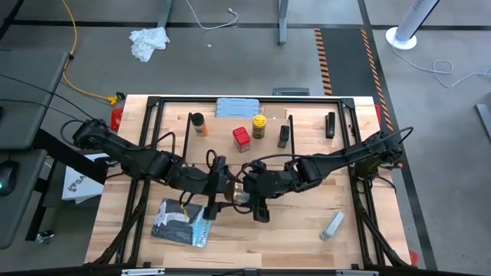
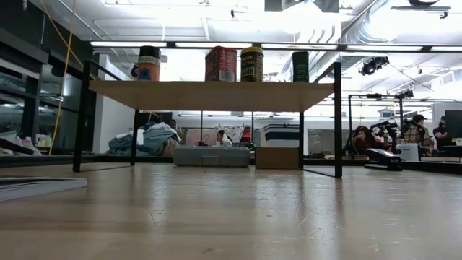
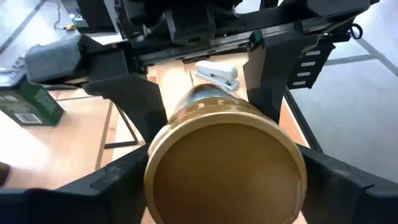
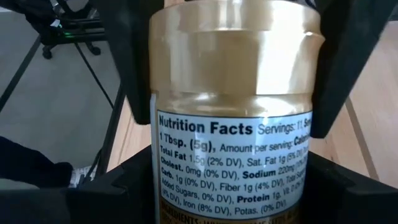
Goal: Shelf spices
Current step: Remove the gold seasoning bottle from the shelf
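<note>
With the tan cylinder (image 1: 242,193) held mid-worktop (image 1: 307,230) between both arms, left claw (image 3: 217,180) and right claw (image 4: 230,168) each clamped on it, we should free one before lifting toward the shelf (image 2: 209,94).

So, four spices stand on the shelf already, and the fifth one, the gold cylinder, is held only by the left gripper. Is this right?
Not quite. Four spices do stand on the shelf, but the gold cylinder is between both grippers: the left wrist view shows the left gripper around it, and the right wrist view shows the right gripper around it too.
</note>
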